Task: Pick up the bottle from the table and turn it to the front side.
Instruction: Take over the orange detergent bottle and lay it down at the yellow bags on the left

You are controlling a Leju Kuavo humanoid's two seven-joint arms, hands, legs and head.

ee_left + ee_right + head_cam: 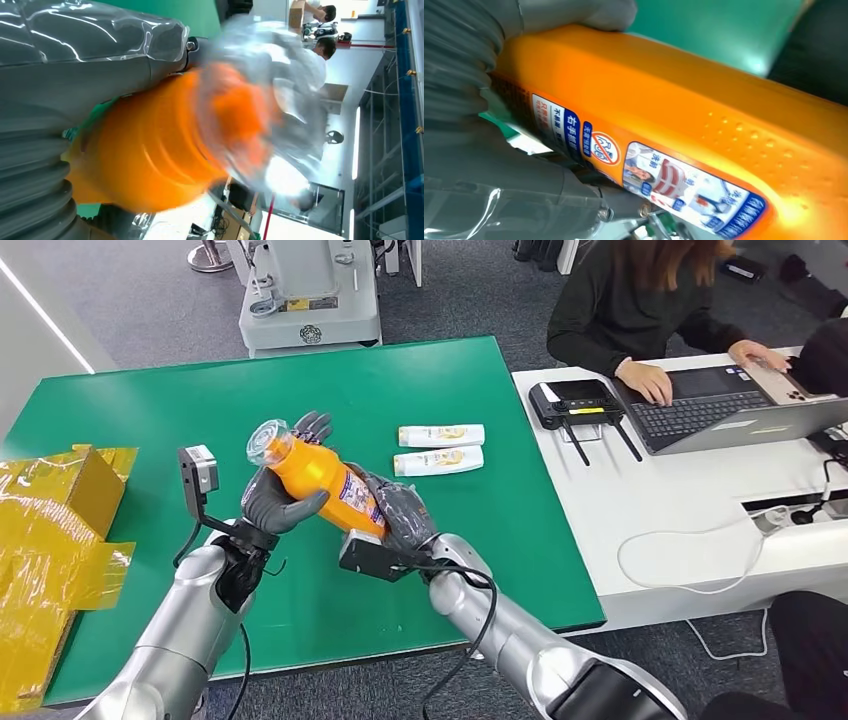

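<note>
Orange and tilted, the bottle [318, 480] hangs above the green table [130, 410] in the head view, with the left hand [280, 498] open around its upper part and the right hand [402, 515] gripping its base, two white tubes [440, 448] lying beyond it. From the left wrist the bottle [165, 150] is blurred, its clear cap [270, 100] beyond the grey thumb [90, 45]. From the right wrist its label [649, 175] faces the camera, fingers [574, 15] closed over the bottle's edge.

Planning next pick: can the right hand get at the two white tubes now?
Probably not yet: the right hand holds the orange bottle. The white tubes lie unobstructed on the green table.

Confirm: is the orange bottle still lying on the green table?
No, the orange bottle is lifted above the table, gripped by the right hand.
</note>
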